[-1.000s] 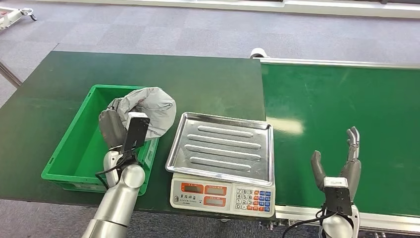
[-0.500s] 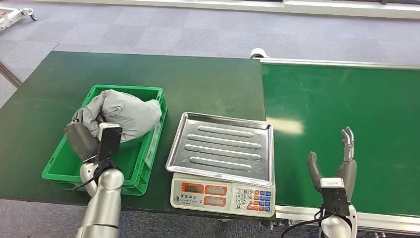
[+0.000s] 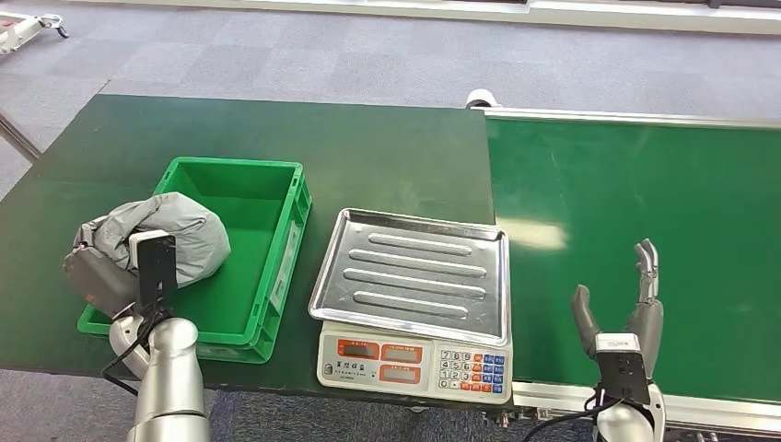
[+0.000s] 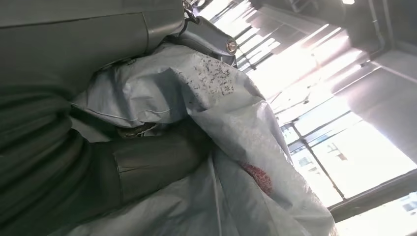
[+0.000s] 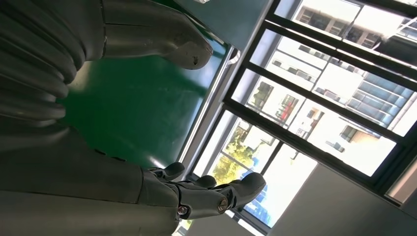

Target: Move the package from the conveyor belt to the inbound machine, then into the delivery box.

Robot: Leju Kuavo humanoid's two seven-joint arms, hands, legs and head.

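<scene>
the left hand (image 3: pixel 97 276) grips the grey package (image 3: pixel 166 238) over the left rim of the green delivery box (image 3: pixel 267 180); best to centre it above the box floor before releasing. the right hand (image 3: pixel 622 308) hovers over the conveyor belt (image 3: pixel 645 175), fingers spread, holding nothing.

A dark green matte-topped table (image 3: pixel 276 138) stands on grey carpet-tiled floor (image 3: pixel 304 55). Tall dark-framed glass windows (image 5: pixel 324 98) let in bright daylight, with buildings and foliage visible outside
</scene>
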